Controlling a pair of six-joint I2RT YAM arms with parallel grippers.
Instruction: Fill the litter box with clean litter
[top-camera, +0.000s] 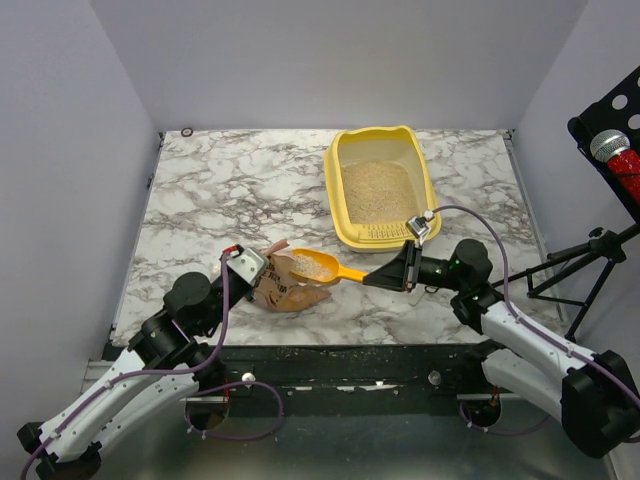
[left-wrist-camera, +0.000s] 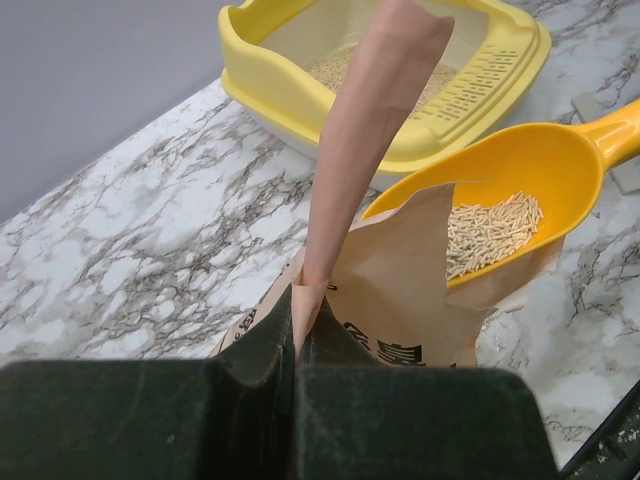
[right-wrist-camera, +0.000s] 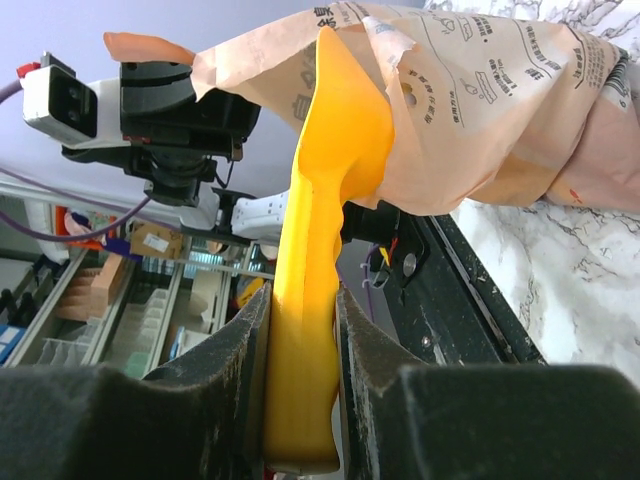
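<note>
The yellow litter box (top-camera: 345, 215) stands at the back right of the table with beige clean litter (top-camera: 378, 190) in it; it also shows in the left wrist view (left-wrist-camera: 265, 85). My left gripper (top-camera: 247, 268) is shut on the rim of the pinkish-tan bag (top-camera: 283, 290), which it pinches in the left wrist view (left-wrist-camera: 300, 300). My right gripper (top-camera: 390, 276) is shut on the handle of the orange scoop (top-camera: 318, 265). The scoop's bowl (left-wrist-camera: 500, 190) holds litter pellets (left-wrist-camera: 492, 230) just over the bag's mouth. The right wrist view shows the handle (right-wrist-camera: 305, 330) between my fingers.
The marble table (top-camera: 230, 190) stretches to the left and back. A black stand with a red-handled microphone (top-camera: 612, 150) is off the table at the right. Grey walls enclose the back and sides. Litter crumbs lie along the black front edge (top-camera: 340, 355).
</note>
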